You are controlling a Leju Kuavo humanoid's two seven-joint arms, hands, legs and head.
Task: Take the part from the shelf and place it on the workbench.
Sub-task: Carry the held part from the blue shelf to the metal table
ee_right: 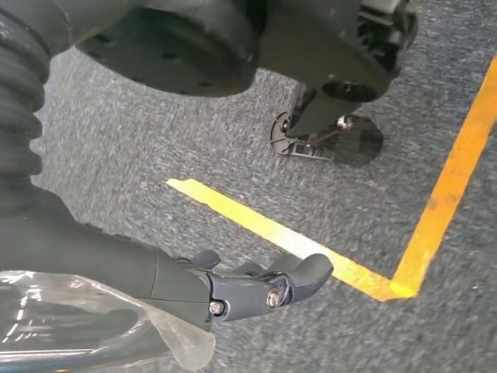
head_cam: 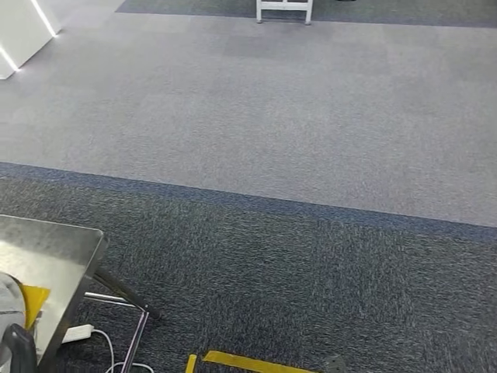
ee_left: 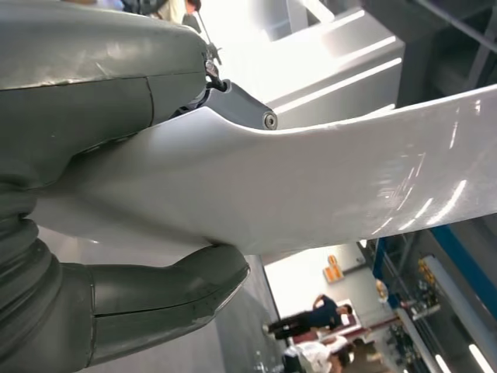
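Note:
The part [ee_left: 328,183] is a pale, shiny curved piece. My left hand [ee_left: 117,194] grips its near end, with the thick thumb [ee_left: 170,291] on one face and the fingers [ee_left: 240,105] on the other. In the head view a steel table top [head_cam: 50,252] juts in at the lower left, above the carpet, and my left hand [head_cam: 15,346] sits at its near end. My right hand [ee_right: 234,284] hangs over the carpet with its fingers stretched out and nothing in them. A clear plastic film [ee_right: 88,326] lies beside its palm.
Grey and dark carpet [head_cam: 281,194] stretches ahead. A white bench [head_cam: 284,9] stands far off. Yellow floor tape [head_cam: 251,363] [ee_right: 328,260] marks a corner near my feet. A dark stand foot [head_cam: 126,295], a white power strip [head_cam: 78,334] and cables lie under the table. People [ee_left: 311,318] stand in the distance.

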